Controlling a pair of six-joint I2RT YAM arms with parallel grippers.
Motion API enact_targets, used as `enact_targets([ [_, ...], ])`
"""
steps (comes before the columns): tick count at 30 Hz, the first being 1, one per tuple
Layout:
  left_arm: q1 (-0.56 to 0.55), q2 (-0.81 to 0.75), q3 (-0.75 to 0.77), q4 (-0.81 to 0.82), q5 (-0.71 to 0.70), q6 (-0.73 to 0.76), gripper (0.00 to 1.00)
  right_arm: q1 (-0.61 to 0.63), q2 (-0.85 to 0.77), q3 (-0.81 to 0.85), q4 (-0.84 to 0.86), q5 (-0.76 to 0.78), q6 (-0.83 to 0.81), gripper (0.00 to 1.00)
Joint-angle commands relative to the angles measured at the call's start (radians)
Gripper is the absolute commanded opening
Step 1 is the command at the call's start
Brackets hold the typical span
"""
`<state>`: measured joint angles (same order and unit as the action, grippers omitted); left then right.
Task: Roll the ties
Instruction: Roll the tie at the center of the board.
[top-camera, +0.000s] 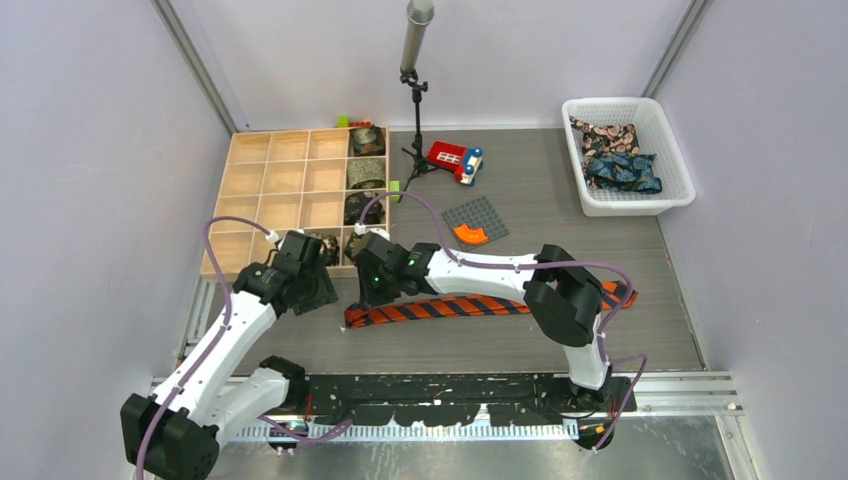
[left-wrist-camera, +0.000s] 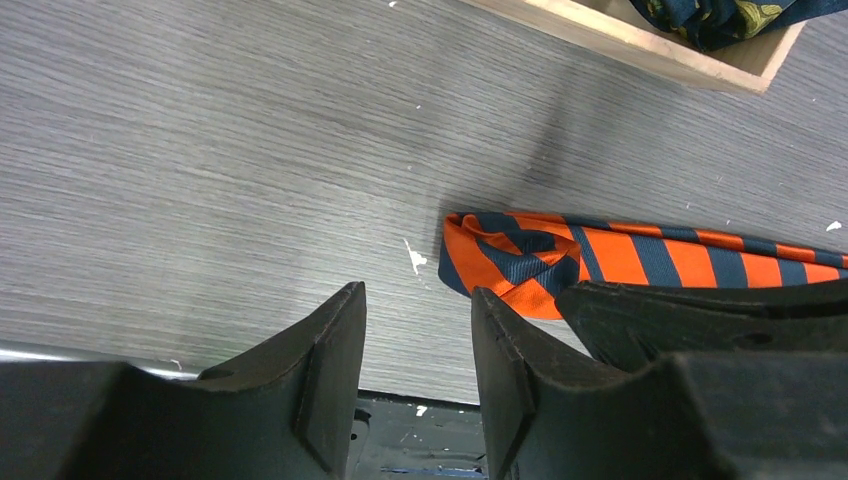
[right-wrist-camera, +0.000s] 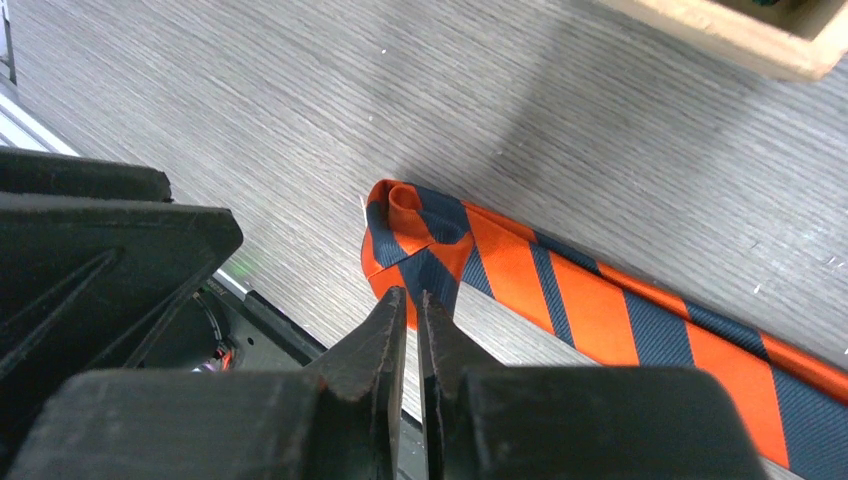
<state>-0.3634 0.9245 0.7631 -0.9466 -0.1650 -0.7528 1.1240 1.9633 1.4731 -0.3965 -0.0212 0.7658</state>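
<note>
The orange-and-black striped tie lies flat along the table's near side, and its left end is folded over in a small curl. My right gripper is shut, with its tips just over the near edge of that folded end; I see no cloth between the jaws. My left gripper is open and empty, above bare table just left of the tie's end. In the top view both grippers, left and right, hover close together at the tie's left end. Dark printed ties lie in a white basket.
A wooden compartment box stands at the back left with rolled dark ties in its right column. The white basket is at the back right. A red toy car, a grey studded plate and a microphone stand are in the middle.
</note>
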Motion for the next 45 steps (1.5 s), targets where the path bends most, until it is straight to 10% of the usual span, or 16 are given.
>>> enact_targets([
  [1,0.006,-0.029,-0.015,0.070,0.022,-0.001,0.45,-0.015,0.004,-0.011,0.039,-0.023,-0.014,0.14],
  [45,0.005,-0.086,-0.286,0.388,0.268,-0.002,0.39,-0.042,0.053,-0.121,0.112,-0.041,-0.054,0.20],
])
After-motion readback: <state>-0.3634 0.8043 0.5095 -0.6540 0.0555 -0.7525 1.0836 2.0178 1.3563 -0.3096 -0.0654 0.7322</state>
